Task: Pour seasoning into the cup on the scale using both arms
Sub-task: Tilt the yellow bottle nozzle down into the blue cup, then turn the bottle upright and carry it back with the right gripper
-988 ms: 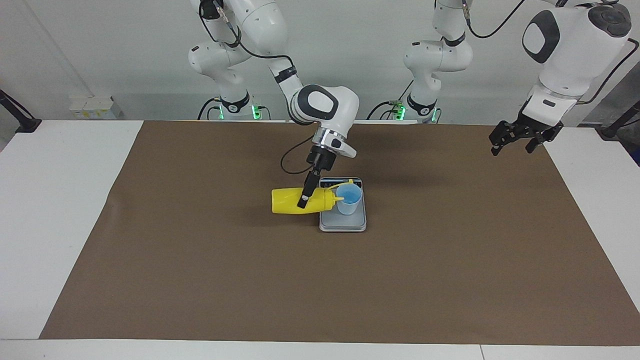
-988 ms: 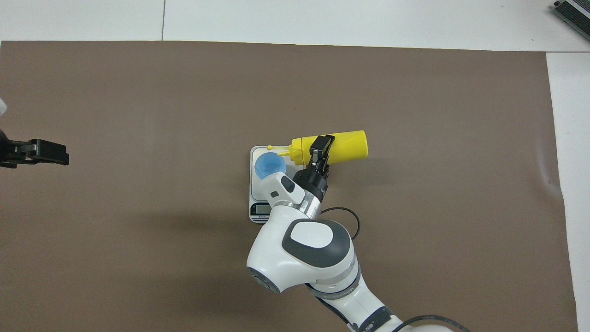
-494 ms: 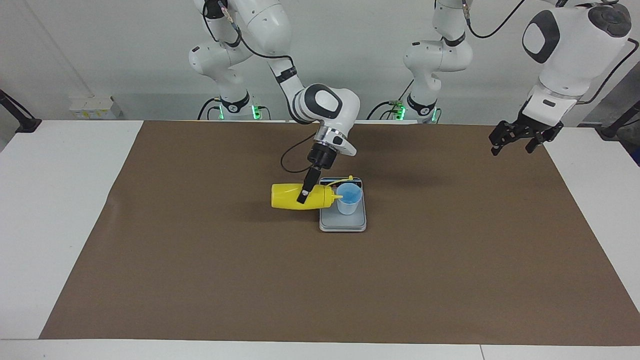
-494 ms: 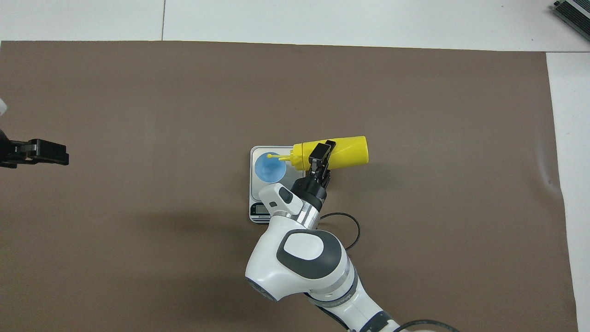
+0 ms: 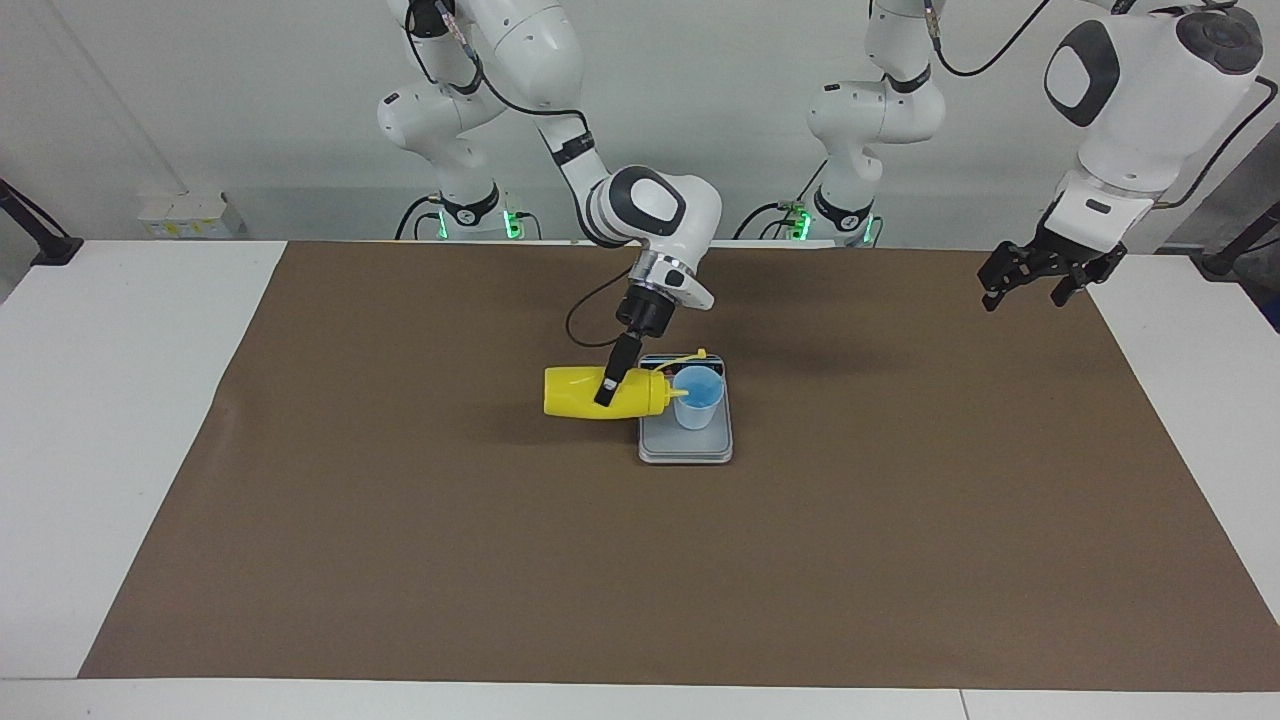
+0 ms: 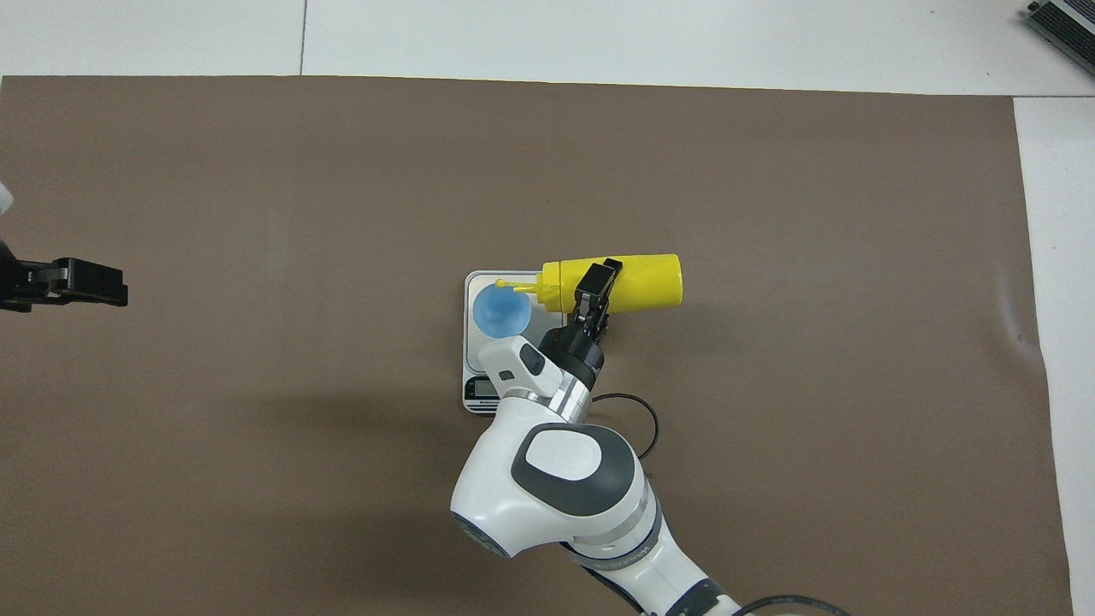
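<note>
The yellow seasoning bottle (image 5: 575, 392) lies on its side in the air, gripped around its middle by my right gripper (image 5: 606, 392). Its nozzle points at the rim of the light-blue cup (image 5: 698, 400). The cup stands upright on the silver-grey scale (image 5: 685, 450). In the overhead view the bottle (image 6: 650, 281) is level, the nozzle tip reaches over the cup (image 6: 499, 312), and the right gripper (image 6: 599, 282) clamps it beside the scale (image 6: 479, 389). My left gripper (image 5: 1028, 292) is open and empty, and waits in the air over the mat's edge at the left arm's end (image 6: 111, 287).
A brown mat (image 5: 400, 560) covers most of the white table (image 5: 100, 400). A black cable (image 5: 590, 320) loops from the right wrist above the mat, close to the scale's display end.
The right gripper has turned the bottle slightly to level and drawn back a little toward the robots. The nozzle stays at the cup's rim. The left arm has not moved.
</note>
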